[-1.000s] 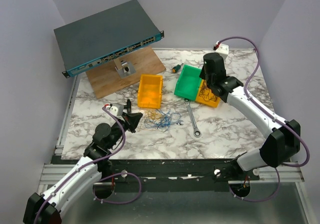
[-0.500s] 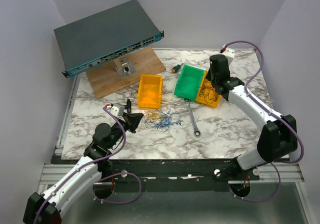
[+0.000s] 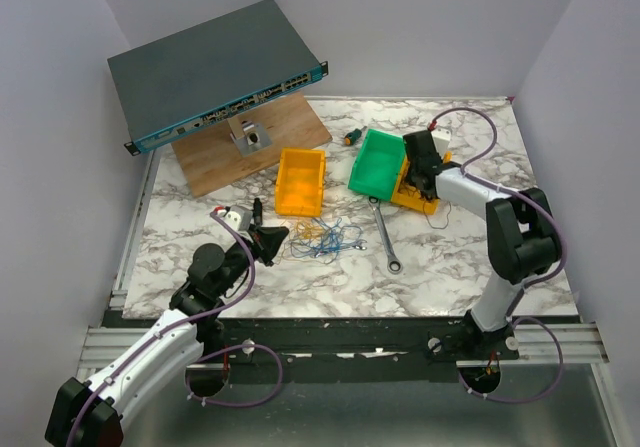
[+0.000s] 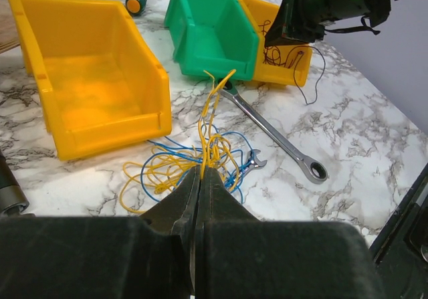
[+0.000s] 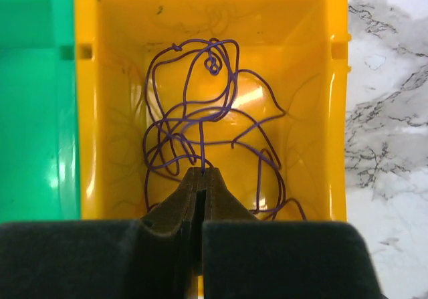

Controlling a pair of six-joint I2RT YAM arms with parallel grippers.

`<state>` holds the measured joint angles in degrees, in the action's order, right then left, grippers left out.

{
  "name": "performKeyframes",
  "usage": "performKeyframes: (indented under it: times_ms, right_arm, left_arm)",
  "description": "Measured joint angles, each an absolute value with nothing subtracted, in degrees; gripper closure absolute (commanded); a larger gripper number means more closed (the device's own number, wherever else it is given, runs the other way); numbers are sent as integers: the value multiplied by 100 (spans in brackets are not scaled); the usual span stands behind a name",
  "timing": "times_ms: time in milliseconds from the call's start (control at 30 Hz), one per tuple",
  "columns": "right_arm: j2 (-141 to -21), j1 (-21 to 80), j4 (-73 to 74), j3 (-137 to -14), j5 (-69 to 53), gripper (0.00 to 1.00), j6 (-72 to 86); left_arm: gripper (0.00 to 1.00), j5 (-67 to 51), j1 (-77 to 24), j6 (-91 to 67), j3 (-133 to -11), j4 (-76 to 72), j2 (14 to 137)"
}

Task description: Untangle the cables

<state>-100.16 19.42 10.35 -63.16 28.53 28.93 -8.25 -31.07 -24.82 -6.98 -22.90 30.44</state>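
Observation:
The cables point(image 3: 320, 237) are a loose tangle of thin yellow and blue wires point(image 4: 175, 168) on the marble, between the two wrenches and the left arm. My left gripper point(image 4: 200, 171) is shut on a few yellow strands at the near edge of the tangle, and they rise in a loop above its tips. It sits at the tangle's left side point(image 3: 272, 238). A thin purple wire point(image 5: 200, 122) lies coiled inside a yellow bin point(image 5: 88, 112). My right gripper point(image 5: 202, 172) is shut on one strand of it, low over that bin point(image 3: 424, 179).
A green bin point(image 3: 376, 163) touches the right yellow bin point(image 3: 405, 200). Another yellow bin point(image 3: 300, 182) stands left of them. A long wrench point(image 3: 384, 233) and a small wrench point(image 4: 249, 160) lie beside the tangle. A network switch point(image 3: 215, 72) on a wooden board point(image 3: 290, 132) fills the back left.
My right arm has folded back and dropped its wrist down onto the right yellow bin. The left gripper has barely moved and keeps its hold on the yellow strands.

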Motion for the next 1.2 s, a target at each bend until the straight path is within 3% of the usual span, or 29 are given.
performKeyframes:
  times_ms: [67, 133, 167, 367, 733, 1033, 1200]
  right_arm:
    - [-10230, 1874, 1063, -6469, 2825, 92, 2902]
    - [-10252, 1846, 1116, -6558, 2801, 68, 2904]
    - [-10232, 1833, 1170, -6637, 2799, 61, 2904]
    - [-9804, 1831, 1345, -6816, 2709, 45, 2908]
    - [-7870, 1791, 1380, -5758, 2633, 36, 3020]
    - [-6541, 954, 1284, -3876, 2403, 40, 3450]
    - [-6458, 930, 1015, -3223, 2102, 41, 3653]
  left_arm:
    - [100, -825, -3107, -2480, -698, -2296, 3044]
    - [100, -825, -3107, -2473, -698, -2300, 3044]
    - [100, -827, -3107, -2467, -698, -2298, 3044]
    - [100, -843, -3107, -2460, -698, -2300, 3024]
    - [100, -869, -3109, -2460, -701, -2298, 3009]
    - [100, -910, -3109, -2462, -701, -2300, 3063]
    - [100, -930, -3109, -2462, -701, -2300, 3118]
